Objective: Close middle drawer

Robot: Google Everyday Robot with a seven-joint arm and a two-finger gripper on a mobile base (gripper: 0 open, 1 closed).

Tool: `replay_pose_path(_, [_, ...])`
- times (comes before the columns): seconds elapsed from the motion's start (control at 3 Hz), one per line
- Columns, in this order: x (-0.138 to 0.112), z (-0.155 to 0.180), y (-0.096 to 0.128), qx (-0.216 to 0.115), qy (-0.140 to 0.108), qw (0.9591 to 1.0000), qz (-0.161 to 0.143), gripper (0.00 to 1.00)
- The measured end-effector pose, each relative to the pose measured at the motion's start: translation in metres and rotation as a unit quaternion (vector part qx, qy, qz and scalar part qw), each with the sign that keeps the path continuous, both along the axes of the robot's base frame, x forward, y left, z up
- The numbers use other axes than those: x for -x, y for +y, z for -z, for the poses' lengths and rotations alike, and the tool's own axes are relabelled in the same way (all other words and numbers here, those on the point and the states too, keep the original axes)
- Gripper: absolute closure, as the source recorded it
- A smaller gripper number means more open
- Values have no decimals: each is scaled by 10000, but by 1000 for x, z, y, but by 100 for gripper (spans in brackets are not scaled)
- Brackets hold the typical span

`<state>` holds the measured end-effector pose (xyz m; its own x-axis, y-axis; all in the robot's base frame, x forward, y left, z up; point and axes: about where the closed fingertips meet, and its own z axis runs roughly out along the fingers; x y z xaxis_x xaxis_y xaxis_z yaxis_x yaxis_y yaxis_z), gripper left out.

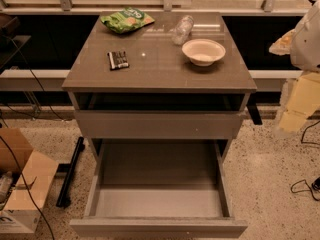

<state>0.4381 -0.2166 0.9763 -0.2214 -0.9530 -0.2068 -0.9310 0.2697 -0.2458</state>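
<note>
The middle drawer (157, 201) is pulled far out of the grey cabinet toward the camera. It is a wide, deep tray with a bare pale-grey floor, low side walls and a short plain front panel (157, 228) at the bottom edge of the view. Nothing lies in it. Above it, the drawer with the taller front panel (157, 125) stands slightly out, leaving a dark gap under the cabinet top. My arm shows blurred at the right edge, white above and yellowish below. The gripper (296, 108) hangs there, right of the cabinet and well apart from both drawers.
On the cabinet top (160, 76) lie a green chip bag (127, 19), a clear plastic bottle on its side (182, 30), a white bowl (203, 51) and a small black packet (118, 60). An open cardboard box (20, 184) and a black bar (70, 171) are on the floor at left. Cables (305, 186) lie at right.
</note>
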Motion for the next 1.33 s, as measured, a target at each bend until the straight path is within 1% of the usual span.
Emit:
replay_pose_path(0.33, [0,0,0,0,0,10000,0,0])
replay_pose_path(0.67, [0,-1,1,-10,-36,10000,5,16])
replay_pose_path(1.0, [9,26,7,-255,97,9996,45,40])
replay_pose_path(1.33, [23,87,13,-733,405,9964,147,63])
